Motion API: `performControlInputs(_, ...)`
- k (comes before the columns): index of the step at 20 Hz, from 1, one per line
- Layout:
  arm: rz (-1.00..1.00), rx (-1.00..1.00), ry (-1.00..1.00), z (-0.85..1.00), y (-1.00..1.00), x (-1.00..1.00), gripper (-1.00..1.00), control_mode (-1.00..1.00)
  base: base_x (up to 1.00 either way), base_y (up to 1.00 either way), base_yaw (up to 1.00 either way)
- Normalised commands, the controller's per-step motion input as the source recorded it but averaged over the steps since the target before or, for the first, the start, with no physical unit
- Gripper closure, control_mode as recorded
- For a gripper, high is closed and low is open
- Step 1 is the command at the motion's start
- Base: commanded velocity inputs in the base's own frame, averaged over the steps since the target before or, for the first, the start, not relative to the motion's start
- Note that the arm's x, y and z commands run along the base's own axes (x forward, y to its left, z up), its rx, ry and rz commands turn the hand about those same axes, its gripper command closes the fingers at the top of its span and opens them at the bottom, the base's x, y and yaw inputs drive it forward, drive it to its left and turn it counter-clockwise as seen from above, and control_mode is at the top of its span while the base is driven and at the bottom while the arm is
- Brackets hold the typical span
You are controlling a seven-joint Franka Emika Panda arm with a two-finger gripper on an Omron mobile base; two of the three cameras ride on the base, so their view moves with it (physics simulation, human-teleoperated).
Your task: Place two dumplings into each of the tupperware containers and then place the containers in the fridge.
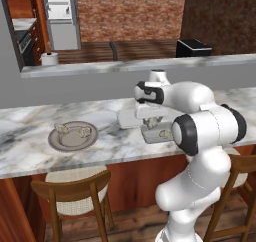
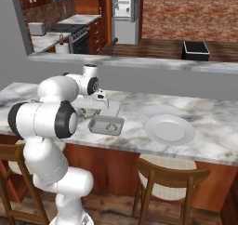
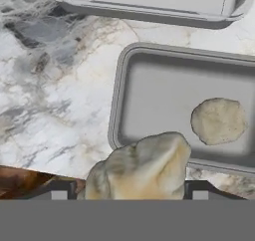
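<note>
Up close, the pincer (image 3: pixel 130 195) pinches a dumpling (image 3: pixel 142 168) above the container (image 3: pixel 149 105); base views show this smaller.

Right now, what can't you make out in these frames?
- Far tupperware container: cut off by the hand view's top edge; contents unseen.
- Hand: fingertips hidden behind the held dumpling.
- Near tupperware container: right end hidden by the arm in the left base view.
- Fridge: too small for shelf detail.
</note>
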Motion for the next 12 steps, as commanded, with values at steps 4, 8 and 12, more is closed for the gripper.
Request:
performControlInputs(4,0.33,0.09,0.00,-0.16,-0.34,0.67,1.00,-1.00,0.00,0.00,0.00)
performControlInputs(8,0.23,0.01,0.00,-0.19,-0.03,0.59,1.00,-1.00,0.00,0.00,0.00)
performControlInputs(12,0.19,0.00,0.00,-0.30,-0.03,0.54,1.00,-1.00,0.00,0.00,0.00)
